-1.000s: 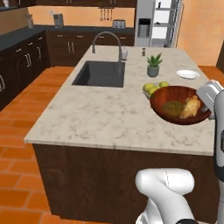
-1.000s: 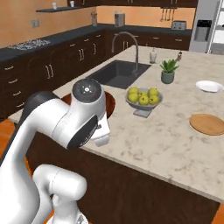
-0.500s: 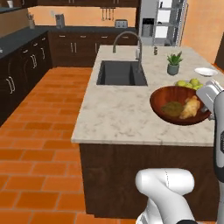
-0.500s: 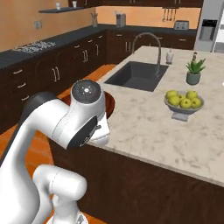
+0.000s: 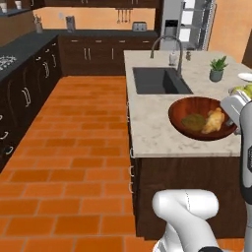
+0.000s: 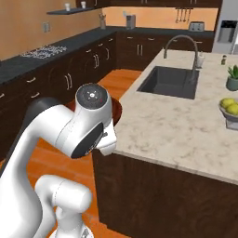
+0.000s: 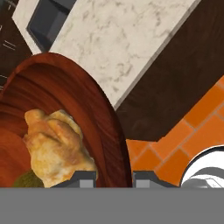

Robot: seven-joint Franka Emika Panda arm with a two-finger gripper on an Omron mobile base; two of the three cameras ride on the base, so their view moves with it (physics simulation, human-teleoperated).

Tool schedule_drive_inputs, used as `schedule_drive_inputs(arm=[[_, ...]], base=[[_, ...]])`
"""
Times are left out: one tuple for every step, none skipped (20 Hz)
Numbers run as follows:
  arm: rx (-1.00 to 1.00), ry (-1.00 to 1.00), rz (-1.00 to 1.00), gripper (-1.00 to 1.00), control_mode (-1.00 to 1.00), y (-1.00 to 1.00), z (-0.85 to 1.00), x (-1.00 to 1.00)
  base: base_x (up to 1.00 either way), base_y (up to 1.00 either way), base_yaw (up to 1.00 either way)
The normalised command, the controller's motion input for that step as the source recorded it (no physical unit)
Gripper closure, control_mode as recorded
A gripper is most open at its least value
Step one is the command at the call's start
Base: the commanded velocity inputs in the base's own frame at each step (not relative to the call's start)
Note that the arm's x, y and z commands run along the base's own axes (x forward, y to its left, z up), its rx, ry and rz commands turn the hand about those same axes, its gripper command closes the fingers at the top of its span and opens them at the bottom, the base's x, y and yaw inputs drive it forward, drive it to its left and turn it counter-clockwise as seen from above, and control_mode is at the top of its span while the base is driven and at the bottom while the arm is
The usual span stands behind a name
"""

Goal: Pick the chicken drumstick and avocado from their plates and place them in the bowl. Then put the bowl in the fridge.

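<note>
The reddish-brown wooden bowl hangs in the air, with my gripper shut on its right rim. Inside lie the golden-tan chicken drumstick and the dark olive avocado. In the hand view my gripper pinches the rim of the bowl, with the drumstick and a sliver of avocado just left of the fingers. The island's corner and the orange floor lie below. The grey fridge stands at the far end of the room. The white plate sits on the island's right edge.
The marble island carries a dark sink with a tap, a potted plant and a metal bowl of yellow-green fruits. Dark cabinets line the left wall. Open orange tile floor runs between them.
The whole picture has shifted: the base has driven left along the island, so the counter slid right in both views. The bowl stays in my gripper with both foods inside.
</note>
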Motion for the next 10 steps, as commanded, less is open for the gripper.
schedule_drive_inputs(arm=[[0.00,0.00,0.00,1.00,1.00,0.00,0.00,0.00],[0.00,0.00,0.00,1.00,1.00,0.00,0.00,0.00],[0.00,0.00,0.00,1.00,1.00,0.00,0.00,0.00],[0.00,0.00,0.00,1.00,1.00,0.00,0.00,0.00],[0.00,0.00,0.00,1.00,1.00,0.00,0.00,0.00],[0.00,0.00,0.00,1.00,1.00,0.00,0.00,0.00],[0.00,0.00,0.00,1.00,1.00,0.00,0.00,0.00],[0.00,0.00,0.00,1.00,1.00,0.00,0.00,0.00],[0.00,0.00,0.00,1.00,1.00,0.00,0.00,0.00],[0.00,0.00,0.00,1.00,1.00,0.00,0.00,0.00]], base=[[-0.33,1.00,-0.17],[-0.34,1.00,-0.18],[-0.31,1.00,-0.19],[-0.22,1.00,-0.22],[-0.13,1.00,-0.23],[0.00,1.00,-0.26],[0.00,1.00,-0.27],[0.00,1.00,-0.29],[0.00,1.00,-0.30],[0.16,1.00,-0.31]])
